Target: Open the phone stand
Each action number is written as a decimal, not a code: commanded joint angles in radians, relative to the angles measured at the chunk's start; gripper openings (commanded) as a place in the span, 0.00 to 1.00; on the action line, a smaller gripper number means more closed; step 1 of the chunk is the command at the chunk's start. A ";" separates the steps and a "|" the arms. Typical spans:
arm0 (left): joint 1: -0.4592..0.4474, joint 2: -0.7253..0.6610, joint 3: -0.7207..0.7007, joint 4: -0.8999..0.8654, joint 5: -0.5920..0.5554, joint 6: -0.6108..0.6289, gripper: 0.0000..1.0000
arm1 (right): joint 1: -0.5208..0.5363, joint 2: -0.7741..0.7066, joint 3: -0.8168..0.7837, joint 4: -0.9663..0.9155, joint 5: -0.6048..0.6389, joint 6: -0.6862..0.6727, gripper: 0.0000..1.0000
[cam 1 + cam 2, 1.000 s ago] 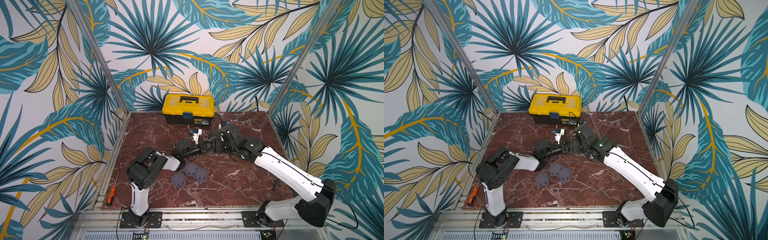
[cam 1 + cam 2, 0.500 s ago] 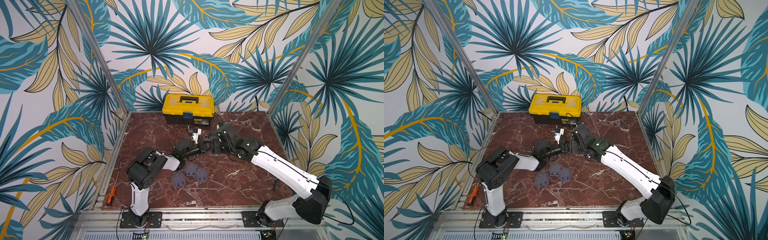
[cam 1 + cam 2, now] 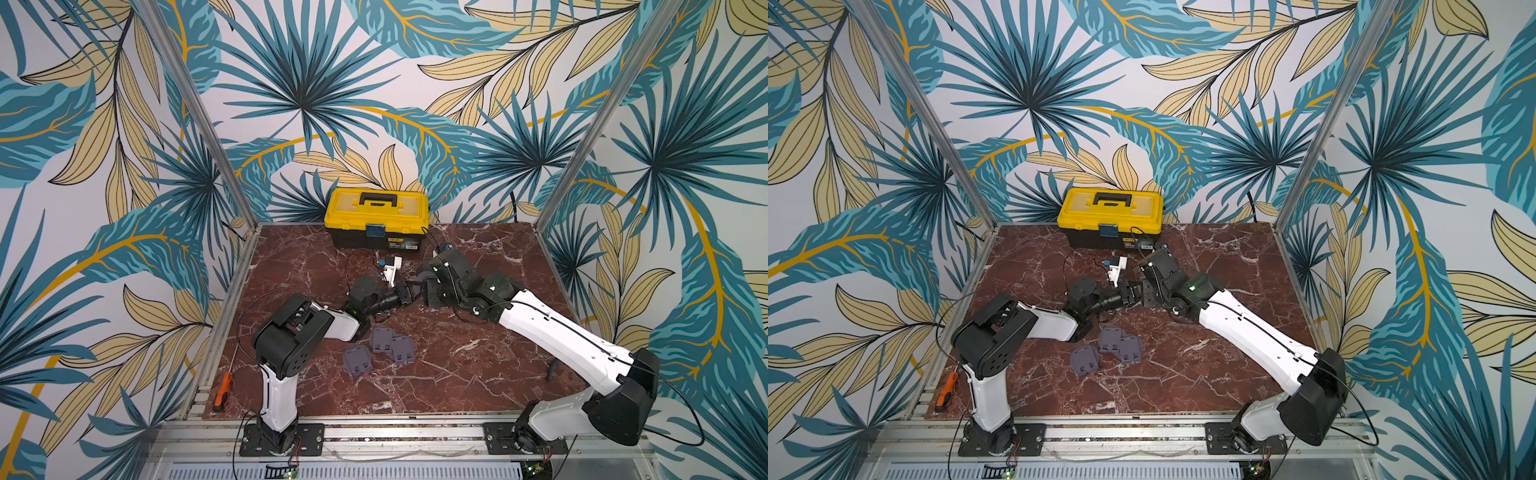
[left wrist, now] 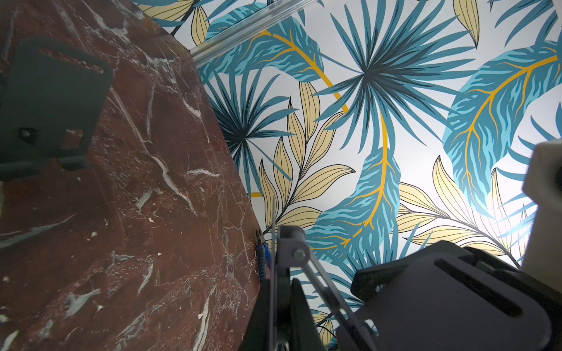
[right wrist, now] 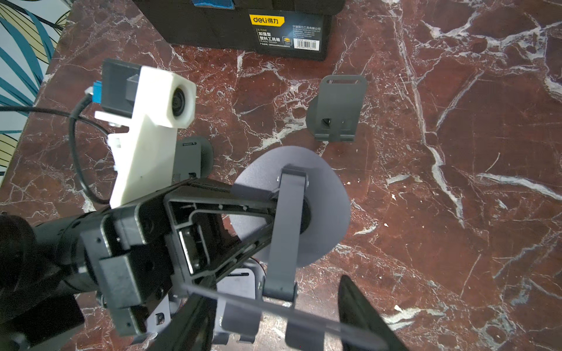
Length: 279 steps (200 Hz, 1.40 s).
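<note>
A red marble table point(image 3: 478, 374) sets the scene as the left arm point(image 3: 299, 332) reaches in from 7 o'clock and the right arm point(image 3: 561, 332) from 4 o'clock, meeting just toward 12 o'clock of the centre. A closed yellow toolbox point(image 3: 376, 218) sits out of the way against the wall at 12 o'clock. Between the arms, lifted clear of the table, is the grey phone stand point(image 5: 328, 197). The left gripper point(image 5: 261, 212) is clenched on it at its round base point(image 5: 331, 182), apparently to anchor it. The right gripper point(image 5: 273, 317) is closed on the support plate point(image 5: 240, 316) at the far end of the hinged bar point(image 5: 286, 231), a hold that looks meant to swing the plate away from the base. Holding it in the air probably gives the hinges room to turn, and the stand appears only partly unfolded. An open stand point(image 5: 336, 109) stands at 12 o'clock of the grippers, before the toolbox. Three folded stands point(image 3: 380, 347) lie flat at 6 o'clock of the grippers, seemingly awaiting their turn. An orange screwdriver point(image 3: 221, 395) lies unused just inside the table's edge at 8 o'clock.
</note>
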 commanded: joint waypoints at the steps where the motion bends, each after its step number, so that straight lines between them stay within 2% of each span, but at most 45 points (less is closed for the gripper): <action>1: 0.000 -0.004 -0.003 0.044 -0.011 0.004 0.00 | 0.007 -0.003 -0.009 -0.010 0.023 0.009 0.49; 15: 0.000 -0.010 -0.008 0.044 -0.012 0.007 0.00 | 0.007 -0.005 -0.007 -0.008 0.025 0.010 0.50; 33: 0.000 -0.018 -0.014 0.044 -0.019 0.010 0.00 | 0.007 0.000 0.001 -0.011 0.021 0.012 0.65; 49: 0.000 -0.024 -0.021 0.044 -0.025 0.015 0.00 | 0.007 0.010 0.011 -0.018 0.017 0.019 0.73; 76: 0.000 -0.036 -0.041 0.044 -0.048 0.019 0.00 | 0.007 0.022 0.023 -0.026 0.032 0.039 0.75; 186: 0.000 -0.046 -0.056 0.044 -0.099 0.027 0.00 | 0.019 0.095 0.069 -0.045 0.059 0.114 0.73; 198: 0.000 -0.046 -0.057 0.044 -0.100 0.027 0.00 | 0.021 0.101 0.069 -0.041 0.061 0.120 0.71; 232: 0.000 -0.049 -0.064 0.044 -0.105 0.027 0.00 | 0.022 0.108 0.080 -0.040 0.072 0.120 0.56; 261: 0.000 -0.046 -0.072 0.044 -0.113 0.024 0.00 | 0.022 0.107 0.093 -0.054 0.088 0.112 0.51; 279: 0.000 -0.046 -0.078 0.044 -0.117 0.020 0.15 | 0.022 0.104 0.094 -0.060 0.098 0.103 0.49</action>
